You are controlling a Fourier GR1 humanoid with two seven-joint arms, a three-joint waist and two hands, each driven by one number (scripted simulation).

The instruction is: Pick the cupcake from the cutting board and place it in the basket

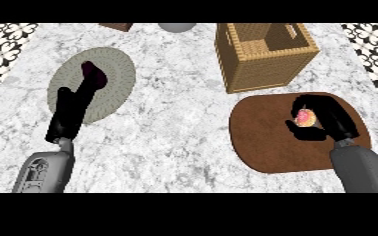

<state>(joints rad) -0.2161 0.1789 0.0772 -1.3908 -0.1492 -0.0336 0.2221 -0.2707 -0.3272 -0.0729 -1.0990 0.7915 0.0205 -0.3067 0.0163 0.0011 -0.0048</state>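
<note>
A cupcake [306,117] is gripped by the right hand [319,116], whose fingers are curled round it, over the brown cutting board [273,145] at the counter's right. A wicker basket [260,65] is seen just beyond the board. The left hand [80,97] is laid over a grey round mat [111,67], fingers straight, by a dark purple object [94,73]. The counter [177,110] is marbled.

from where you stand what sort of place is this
Probably a kitchen counter: a marble-look top, a brown cutting board with a cupcake in the right robot hand, and a wicker basket.
</note>
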